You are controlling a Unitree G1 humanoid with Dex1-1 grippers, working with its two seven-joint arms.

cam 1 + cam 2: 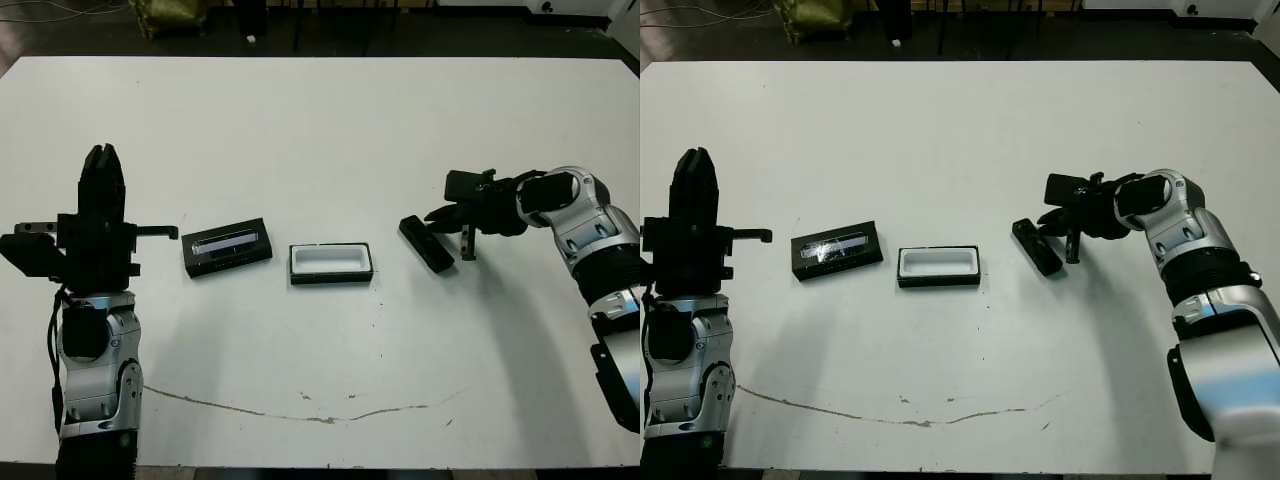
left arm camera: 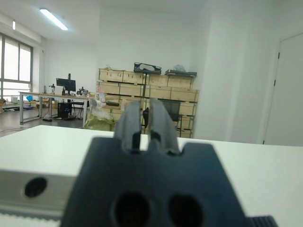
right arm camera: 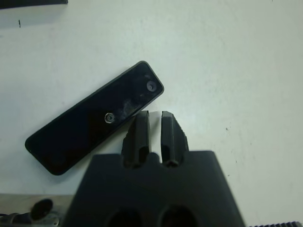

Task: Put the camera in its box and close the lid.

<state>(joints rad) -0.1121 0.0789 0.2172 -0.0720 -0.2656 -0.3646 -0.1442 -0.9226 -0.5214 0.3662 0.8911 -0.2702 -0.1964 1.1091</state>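
Lying flat right of the white-lined black tray box (image 1: 331, 263), the slim black bar camera (image 3: 94, 117) needs the right gripper (image 3: 155, 124), fingers nearly together and empty beside one end, to spread and straddle its narrow width.

Bright, even overhead light washes the white counter (image 1: 320, 130); shadows fall soft, the right arm's long. The wrist views are hazy, each claw's body close up and blurred.

head stereo downward, wrist views close
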